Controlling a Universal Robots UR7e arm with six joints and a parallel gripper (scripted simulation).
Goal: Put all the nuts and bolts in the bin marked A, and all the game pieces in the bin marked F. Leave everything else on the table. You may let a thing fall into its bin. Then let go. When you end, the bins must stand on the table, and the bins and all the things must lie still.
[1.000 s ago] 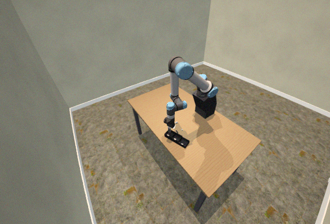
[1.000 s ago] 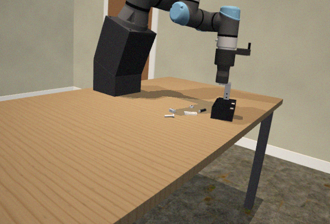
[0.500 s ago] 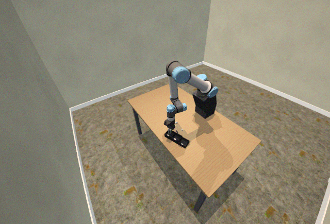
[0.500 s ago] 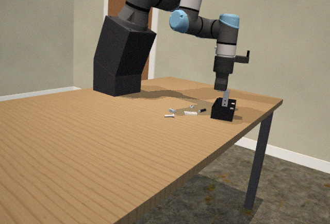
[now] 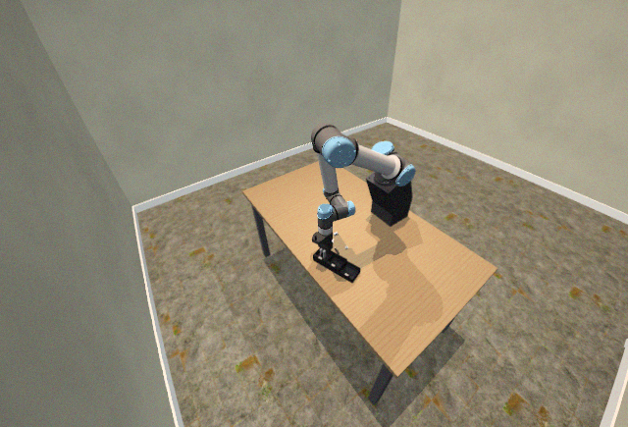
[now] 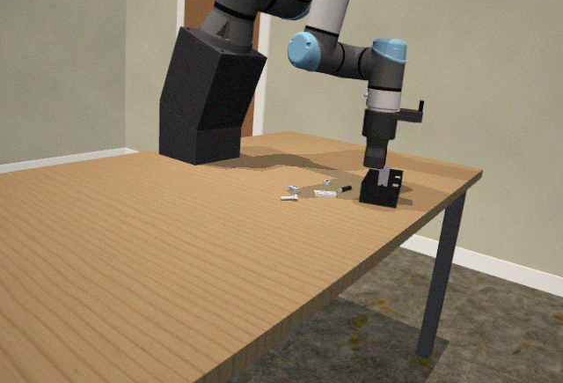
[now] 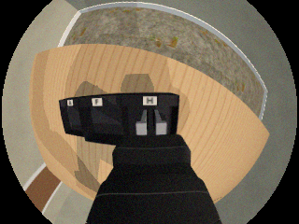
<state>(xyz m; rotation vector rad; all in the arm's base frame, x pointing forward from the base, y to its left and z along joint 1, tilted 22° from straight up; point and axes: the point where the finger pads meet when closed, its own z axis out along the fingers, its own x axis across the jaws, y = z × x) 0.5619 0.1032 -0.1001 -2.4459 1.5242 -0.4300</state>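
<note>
My gripper (image 5: 322,253) (image 6: 383,183) (image 7: 150,116) is over the bin marked H (image 7: 149,100), its fingers partly apart, with nothing visible between them. How deep the tips reach is unclear. The bin marked F (image 7: 97,102) is in the middle of the row. The far bin (image 6: 380,195) (image 7: 70,103) has a mark too small to read surely here. On the table lie a white bolt (image 6: 288,198), a small white nut-like ring (image 6: 326,182), a white block (image 6: 294,188), a long white piece with dots (image 6: 325,194) and a black cylinder (image 6: 345,187). The bins' contents are hidden or too dark to tell.
The wooden table (image 5: 436,270) (image 6: 136,242) carries the black robot base (image 5: 390,201) (image 6: 204,110) behind the loose things. The row of black bins stands near the table's long edge. The small things lie between the bins and the base.
</note>
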